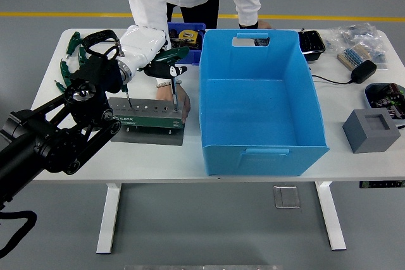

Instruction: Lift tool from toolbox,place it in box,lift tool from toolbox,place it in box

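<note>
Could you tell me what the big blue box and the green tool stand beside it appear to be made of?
The blue box looks like thin corrugated plastic sheet with a matte finish: flat folded walls and cut-out handle slots. The green tool stand looks like painted metal, a rigid block with a row of drilled holes and white lettering on its front, though moulded plastic cannot be ruled out.

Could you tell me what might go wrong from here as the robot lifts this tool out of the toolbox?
1. The person's hand rests by the toolbox, under the raised tool; a drop or swing could strike it.
2. The left hand is close to the person's sleeve, so carrying right toward the blue box could brush the arm.
3. The tool's shaft still looks partly in its toolbox hole, so a sideways move might tip the rack.
</note>
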`<state>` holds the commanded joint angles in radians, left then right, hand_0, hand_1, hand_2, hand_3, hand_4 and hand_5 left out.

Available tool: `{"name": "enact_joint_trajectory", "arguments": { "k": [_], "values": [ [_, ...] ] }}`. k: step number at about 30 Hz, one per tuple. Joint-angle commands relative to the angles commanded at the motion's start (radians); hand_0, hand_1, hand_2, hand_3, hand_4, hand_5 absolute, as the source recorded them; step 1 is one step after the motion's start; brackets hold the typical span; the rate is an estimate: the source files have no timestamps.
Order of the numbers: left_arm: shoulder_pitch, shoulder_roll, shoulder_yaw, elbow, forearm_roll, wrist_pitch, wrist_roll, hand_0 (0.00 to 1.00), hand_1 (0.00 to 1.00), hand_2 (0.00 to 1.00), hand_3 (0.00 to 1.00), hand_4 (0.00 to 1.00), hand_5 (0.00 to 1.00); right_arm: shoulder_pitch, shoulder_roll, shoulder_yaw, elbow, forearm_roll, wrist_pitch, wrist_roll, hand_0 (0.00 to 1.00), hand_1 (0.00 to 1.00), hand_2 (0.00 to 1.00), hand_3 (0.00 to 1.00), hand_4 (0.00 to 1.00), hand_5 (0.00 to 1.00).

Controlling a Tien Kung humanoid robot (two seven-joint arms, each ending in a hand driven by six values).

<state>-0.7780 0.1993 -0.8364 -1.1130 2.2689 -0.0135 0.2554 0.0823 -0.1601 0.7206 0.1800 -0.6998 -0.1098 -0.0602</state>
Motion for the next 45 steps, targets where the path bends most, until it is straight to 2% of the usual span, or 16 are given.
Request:
{"name": "enact_joint_trajectory", "arguments": {
  "k": [12,22,28,34,38,45],
  "values": [
    [-0.052,0.063,-0.018,-0.081,0.0,-0.052,-0.031,0.034,0.002,0.008,0.109,0.85,0.491,-0.003,0.003,0.014,0.0,-0.008,0.001,-0.002,0.641,0.618,0.716,0.731,0.91,0.987],
    [-0.11,0.125,-0.03,-0.153,0.0,-0.09,-0.023,0.033,0.002,0.007,0.108,0.841,0.482,-0.002,0.004,0.016,0.0,-0.008,-0.001,-0.004,0.638,0.618,0.715,0.732,0.909,0.986],
    [-0.157,0.149,-0.023,-0.179,0.0,-0.062,-0.019,0.032,0.002,0.008,0.108,0.83,0.467,-0.001,0.004,0.021,0.0,-0.018,-0.001,-0.009,0.639,0.618,0.715,0.73,0.906,0.988],
    [-0.18,0.129,-0.047,-0.207,0.0,-0.039,-0.014,0.032,0.002,0.009,0.109,0.831,0.463,-0.001,0.003,0.013,0.0,-0.015,-0.002,-0.01,0.639,0.617,0.716,0.729,0.904,0.988],
    [-0.185,0.099,-0.054,-0.246,0.0,0.003,0.001,0.032,0.002,0.009,0.11,0.833,0.466,0.0,0.001,0.0,0.0,-0.004,-0.003,-0.01,0.639,0.616,0.717,0.73,0.904,0.988],
    [-0.173,0.033,-0.005,-0.292,-0.048,0.068,0.007,0.032,0.002,0.009,0.109,0.835,0.47,0.003,-0.001,-0.023,0.0,0.013,-0.004,-0.01,0.639,0.616,0.719,0.729,0.902,0.988]
  ]
}}
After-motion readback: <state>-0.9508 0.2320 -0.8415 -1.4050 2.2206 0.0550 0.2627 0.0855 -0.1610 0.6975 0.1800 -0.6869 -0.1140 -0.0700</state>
